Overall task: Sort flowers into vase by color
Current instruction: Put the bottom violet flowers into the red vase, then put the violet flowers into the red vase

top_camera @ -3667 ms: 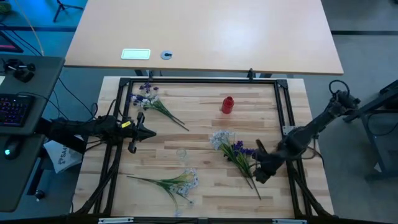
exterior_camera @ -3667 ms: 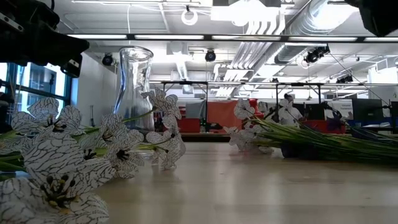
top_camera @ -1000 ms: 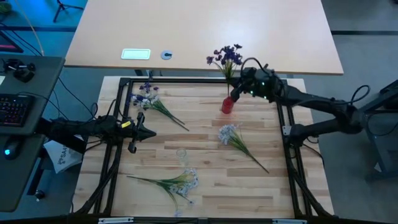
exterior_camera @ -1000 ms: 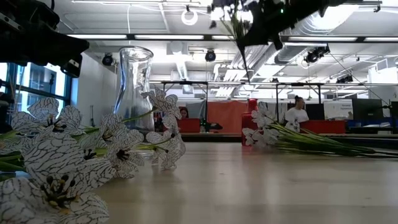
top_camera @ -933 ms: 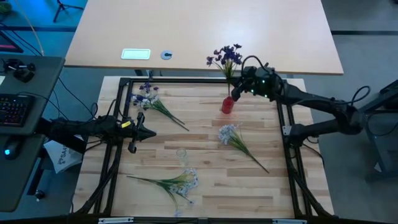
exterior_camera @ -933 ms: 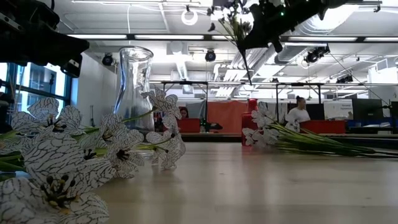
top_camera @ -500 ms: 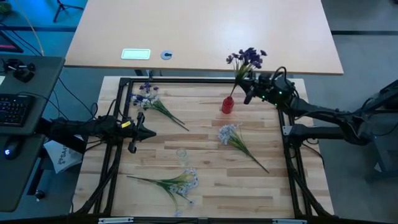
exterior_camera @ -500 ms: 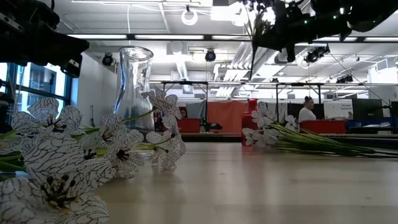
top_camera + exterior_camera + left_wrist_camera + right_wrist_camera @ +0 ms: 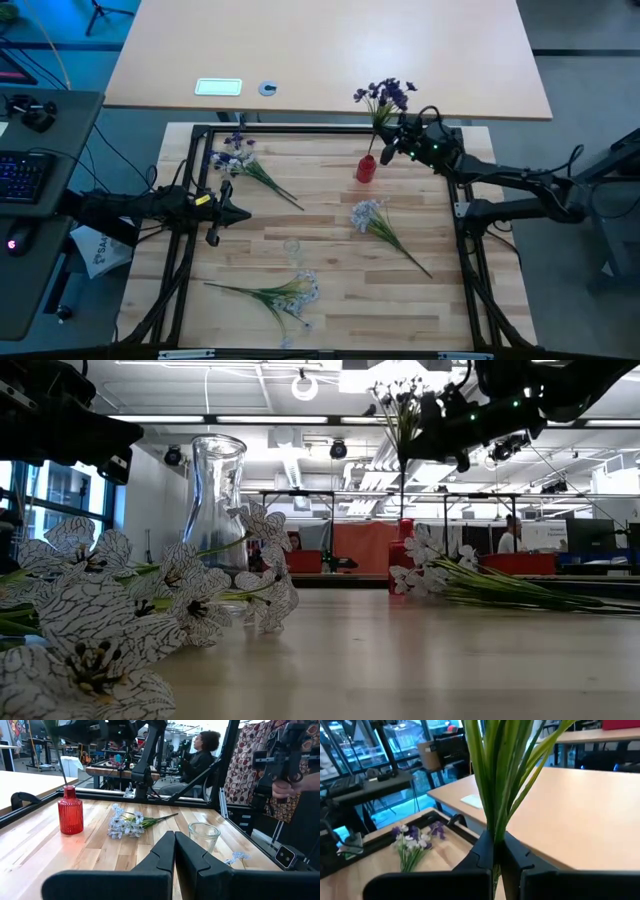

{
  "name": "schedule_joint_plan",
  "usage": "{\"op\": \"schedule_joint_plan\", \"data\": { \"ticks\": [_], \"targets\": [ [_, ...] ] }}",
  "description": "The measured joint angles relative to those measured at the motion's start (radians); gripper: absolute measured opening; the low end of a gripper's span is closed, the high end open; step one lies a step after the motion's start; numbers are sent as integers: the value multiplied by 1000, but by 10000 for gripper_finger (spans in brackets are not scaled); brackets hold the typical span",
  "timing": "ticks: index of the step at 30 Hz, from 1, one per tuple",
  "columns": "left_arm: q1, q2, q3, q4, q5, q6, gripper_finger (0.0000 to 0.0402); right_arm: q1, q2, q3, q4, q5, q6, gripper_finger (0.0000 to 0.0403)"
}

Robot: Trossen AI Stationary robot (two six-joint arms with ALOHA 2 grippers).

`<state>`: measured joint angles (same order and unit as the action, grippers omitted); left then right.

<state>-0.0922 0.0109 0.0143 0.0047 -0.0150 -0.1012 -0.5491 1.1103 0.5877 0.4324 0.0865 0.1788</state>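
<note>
My right end effector [image 9: 392, 143], closed on the stems of the purple flowers [image 9: 385, 95], holds them upright above the red vase [image 9: 366, 168] at the tabletop's [image 9: 330, 270] far edge. My left end effector [image 9: 228, 212], fingers together and empty, waits at the left side.

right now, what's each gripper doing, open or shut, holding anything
Left gripper: shut, empty, at the table's left edge.
Right gripper: shut on the purple flowers' stems, stem ends at the red vase.
</note>
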Motion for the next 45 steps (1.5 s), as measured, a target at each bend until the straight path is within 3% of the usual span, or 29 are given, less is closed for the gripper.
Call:
{"op": "schedule_joint_plan", "data": {
  "ticks": [17, 21, 33, 36, 41, 45],
  "targets": [
    [0, 0, 0, 0, 0, 0, 0, 0, -1, 0, -94, -76, -51, 14],
    [0, 0, 0, 0, 0, 0, 0, 0, -1, 0, -113, -128, -52, 61],
    [0, 0, 0, 0, 0, 0, 0, 1, -92, 1, -397, -138, -103, 270],
    [0, 0, 0, 0, 0, 0, 0, 1, -161, 1, -538, -148, -117, 295],
    [0, 0, 0, 0, 0, 0, 0, 1, -305, 1, -796, -192, -70, 304],
    [0, 0, 0, 0, 0, 0, 0, 6, -406, 1, -934, -382, 102, 304]
  ]
}}
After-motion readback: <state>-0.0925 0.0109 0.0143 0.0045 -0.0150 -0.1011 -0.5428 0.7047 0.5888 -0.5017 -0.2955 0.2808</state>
